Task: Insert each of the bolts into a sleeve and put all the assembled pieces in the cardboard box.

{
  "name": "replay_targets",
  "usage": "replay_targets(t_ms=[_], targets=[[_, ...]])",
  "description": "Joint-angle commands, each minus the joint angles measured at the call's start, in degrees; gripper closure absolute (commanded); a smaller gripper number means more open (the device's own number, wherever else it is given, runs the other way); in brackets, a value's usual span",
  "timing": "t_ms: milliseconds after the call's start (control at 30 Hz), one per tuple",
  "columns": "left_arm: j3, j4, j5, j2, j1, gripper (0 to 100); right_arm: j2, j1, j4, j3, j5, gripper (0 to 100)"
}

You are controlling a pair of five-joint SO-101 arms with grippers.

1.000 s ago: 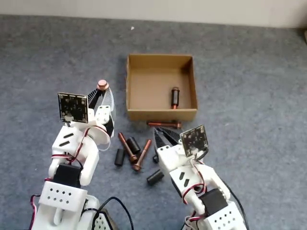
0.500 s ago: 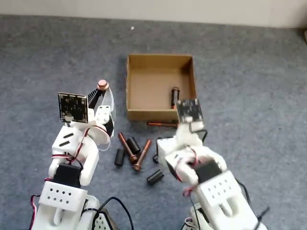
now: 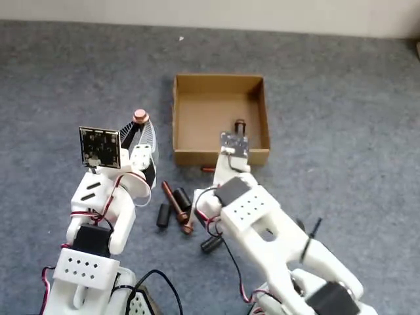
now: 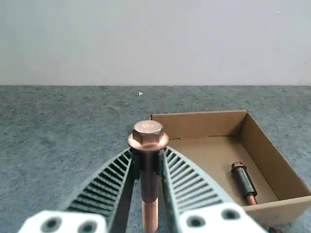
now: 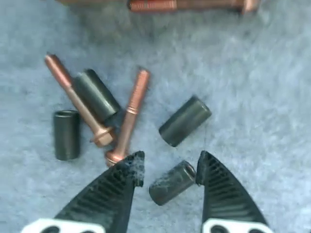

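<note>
My left gripper (image 4: 148,158) is shut on a copper bolt (image 4: 147,165), held upright with its head up, left of the cardboard box (image 3: 220,77). In the high view that bolt (image 3: 140,117) stands above the left gripper (image 3: 140,129). One bolt in a sleeve (image 4: 243,182) lies inside the box. My right gripper (image 5: 170,162) hangs open over the loose pile, its fingertips on either side of a black sleeve (image 5: 172,182). Three more sleeves (image 5: 184,120) (image 5: 95,94) (image 5: 66,134) and two bolts (image 5: 77,102) (image 5: 129,116) lie on the carpet.
Another copper bolt (image 5: 189,5) lies along the box's near wall. The right arm's body (image 3: 249,210) stretches over the pile's right side. In the high view a sleeve (image 3: 211,243) shows beside it. Grey carpet (image 3: 341,118) surrounds everything.
The right arm has swung down and forward over the pile, its camera board now near the box's front wall. The left arm and its bolt have not moved.
</note>
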Motion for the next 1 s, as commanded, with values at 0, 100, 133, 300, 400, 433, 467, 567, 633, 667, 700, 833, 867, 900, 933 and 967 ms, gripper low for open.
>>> replay_targets(t_ms=[0,100,133,300,400,433,467,567,633,667,700,833,867,900,933,967], targets=[[-3.38,-1.49,0.53,-0.84,-0.75,99,3.12,-0.84,0.22,-2.95,-2.11,83.0],[-3.38,-1.49,0.53,-0.84,-0.75,99,5.93,-0.04,-1.27,-3.03,-2.11,83.0],[-3.38,-1.49,0.53,-0.84,-0.75,99,6.46,0.75,-2.68,-2.86,-2.11,83.0],[-3.3,-1.41,0.53,-0.84,-0.75,99,8.92,4.09,-8.04,-2.51,-1.85,83.1],[-3.3,-1.41,0.53,-0.84,-0.75,99,10.42,4.35,-8.66,-2.59,-1.76,83.1],[-3.3,-1.41,0.53,-0.84,-0.75,99,11.03,4.44,-8.66,-2.77,-1.76,83.1],[-3.3,-1.41,0.53,-0.84,-0.75,99,11.74,4.53,-8.66,-2.86,-1.76,83.1],[-3.3,-1.41,0.53,-0.84,-0.75,99,14.29,5.67,-8.66,-2.95,-1.85,83.2],[-3.3,-1.41,0.53,-0.84,-0.75,99,15.96,6.99,-8.75,-3.03,-1.76,83.2],[-3.3,-1.41,0.53,-0.84,-0.75,99,16.57,7.69,-9.01,-3.38,-1.76,83.2],[-3.3,-1.41,0.44,-0.84,-0.75,99,17.01,8.22,-9.54,-3.74,-1.76,83.2],[-3.3,-1.41,0.44,-0.84,-0.75,99,17.45,9.45,-9.63,-4.53,-1.58,84.2],[-3.3,-1.41,0.44,-0.84,-0.75,99,16.92,9.36,-9.63,-4.53,-1.23,86.1],[-3.3,-1.41,0.44,-0.84,-0.75,99,16.04,9.19,-9.63,-4.53,0.26,89.4],[-3.3,-1.41,0.44,-0.84,-0.75,99,14.99,9.19,-9.63,-4.44,2.46,93.7],[-3.3,-1.41,0.44,-0.84,-0.75,99,13.76,9.19,-9.63,-4.35,4.84,99.1]])
